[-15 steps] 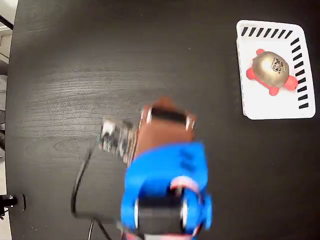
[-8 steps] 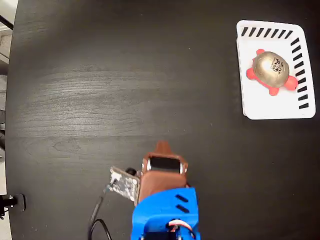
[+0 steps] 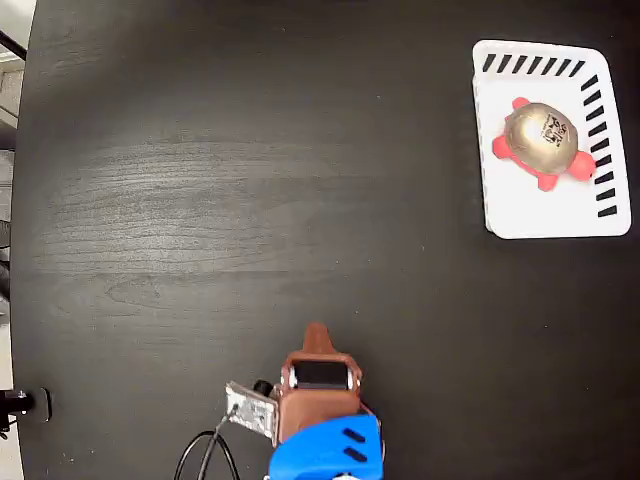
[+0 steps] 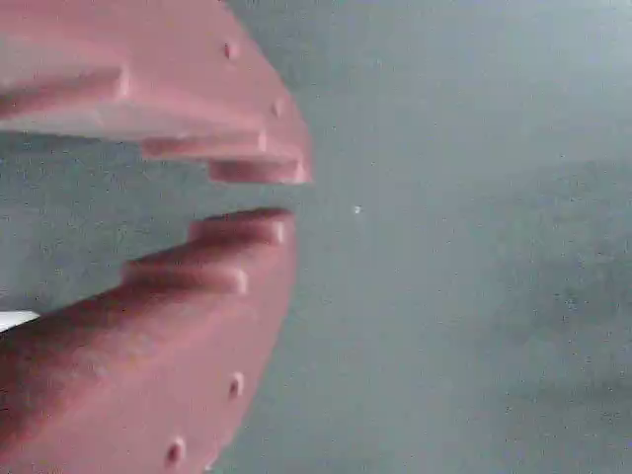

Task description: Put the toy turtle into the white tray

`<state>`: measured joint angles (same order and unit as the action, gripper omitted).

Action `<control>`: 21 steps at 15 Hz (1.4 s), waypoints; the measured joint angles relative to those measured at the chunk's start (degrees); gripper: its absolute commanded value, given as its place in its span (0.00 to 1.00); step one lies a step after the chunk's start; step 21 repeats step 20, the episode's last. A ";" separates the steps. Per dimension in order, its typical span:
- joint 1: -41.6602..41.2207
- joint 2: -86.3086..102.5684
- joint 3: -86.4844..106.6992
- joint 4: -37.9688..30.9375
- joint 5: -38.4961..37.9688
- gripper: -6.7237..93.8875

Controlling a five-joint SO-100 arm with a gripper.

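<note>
The toy turtle [image 3: 541, 138], gold shell with red head and legs, lies inside the white tray [image 3: 520, 215] at the upper right of the fixed view. My gripper [image 3: 318, 335] is far from it, low in the middle near the bottom edge, its brown tip pointing up the picture. In the wrist view the gripper [image 4: 272, 196] shows two reddish fingers nearly touching, with only a thin slit and nothing between them; the turtle and tray are out of that view. The gripper is shut and holds nothing.
The blue arm body [image 3: 325, 455] and a black cable [image 3: 205, 460] sit at the bottom edge. The dark wooden table [image 3: 220, 180] spreads between arm and tray. The table's left edge runs along the picture's left side.
The arm has drawn back toward the bottom edge of the fixed view, away from the tray. The turtle stays put in the tray.
</note>
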<state>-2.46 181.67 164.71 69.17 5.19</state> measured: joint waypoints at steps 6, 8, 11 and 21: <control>0.18 6.86 1.32 6.86 0.00 0.06; 0.18 6.86 1.93 7.65 -0.26 0.06; 0.18 6.86 1.93 7.73 -1.05 0.06; 0.18 6.86 1.93 7.73 -1.05 0.06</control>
